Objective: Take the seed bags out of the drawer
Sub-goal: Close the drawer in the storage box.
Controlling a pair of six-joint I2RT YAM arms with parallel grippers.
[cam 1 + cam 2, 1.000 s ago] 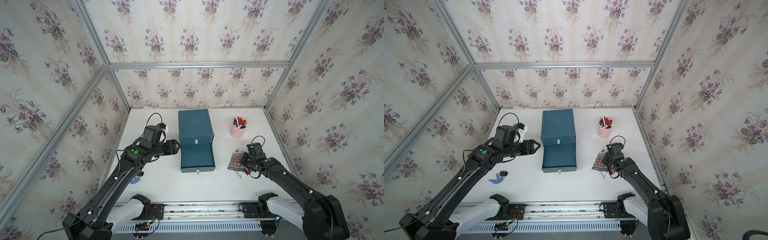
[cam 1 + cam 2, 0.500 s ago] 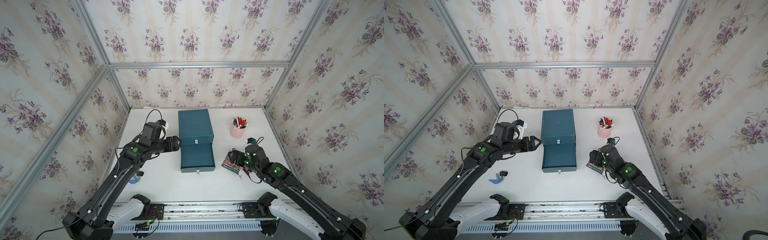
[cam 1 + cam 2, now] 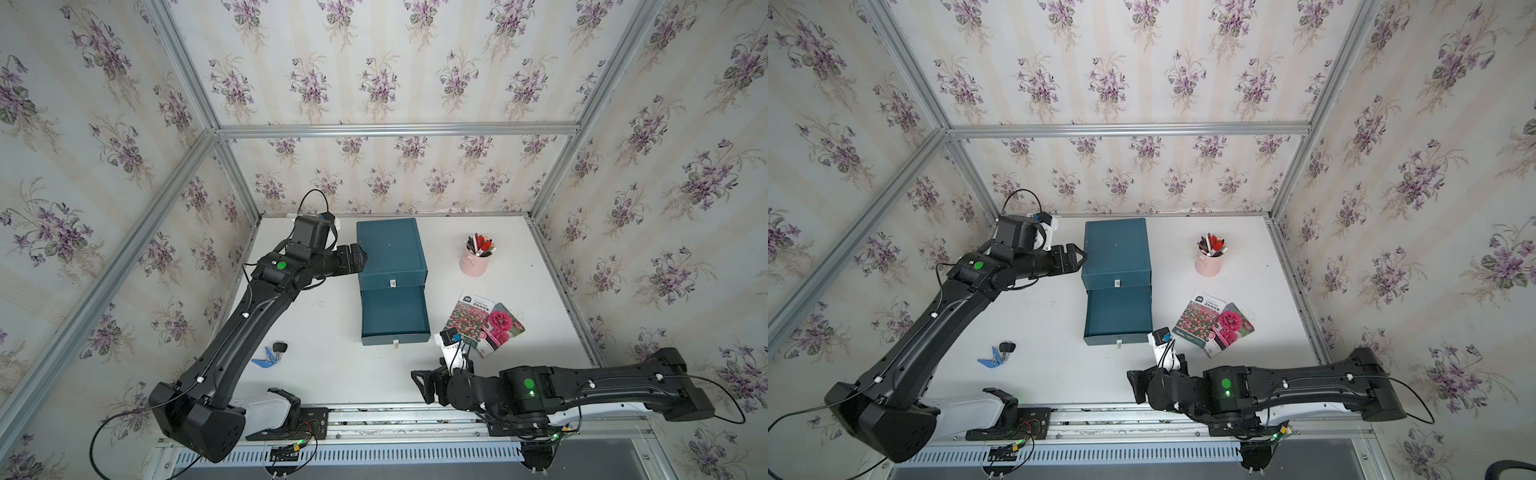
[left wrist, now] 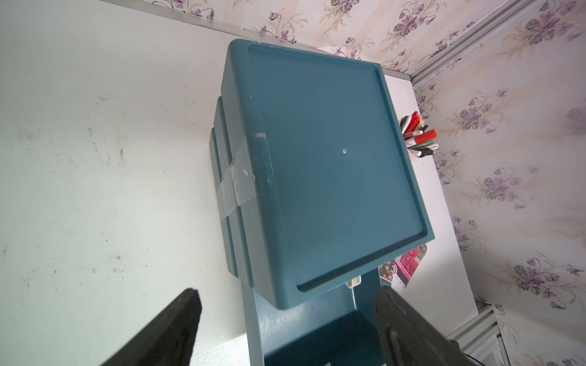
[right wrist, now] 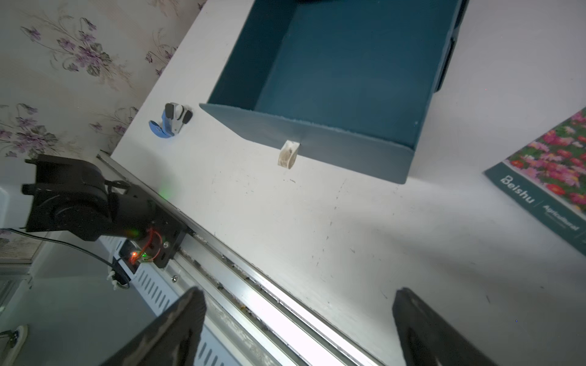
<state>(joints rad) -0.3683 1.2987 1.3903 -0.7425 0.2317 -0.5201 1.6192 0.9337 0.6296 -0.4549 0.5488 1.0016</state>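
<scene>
Two seed bags lie overlapping on the table to the right of the drawer: a flower-field bag [image 3: 467, 318] [image 3: 1198, 318] [image 5: 551, 168] and a pink-bloom bag [image 3: 500, 326] [image 3: 1231, 326] [image 4: 409, 260]. The teal drawer [image 3: 395, 316] [image 3: 1117, 311] [image 5: 342, 63] is pulled out and its inside shows bare. Near the table's front edge, my right gripper [image 3: 422, 386] [image 3: 1136, 384] [image 5: 295, 326] is open and holds nothing, apart from the bags. My left gripper [image 3: 359, 259] [image 3: 1077, 257] [image 4: 285, 317] is open beside the left side of the teal cabinet [image 3: 390, 247], holding nothing.
A pink cup of pens [image 3: 476, 259] [image 3: 1209, 259] stands at the back right. A small blue and black tool [image 3: 270, 355] [image 5: 171, 120] lies at the front left. A metal rail [image 5: 253, 285] runs along the front edge. Patterned walls close in three sides.
My right gripper opened, let go of the seed bags and drew back to the front edge. My left gripper opened wider and shifted slightly toward the cabinet's back.
</scene>
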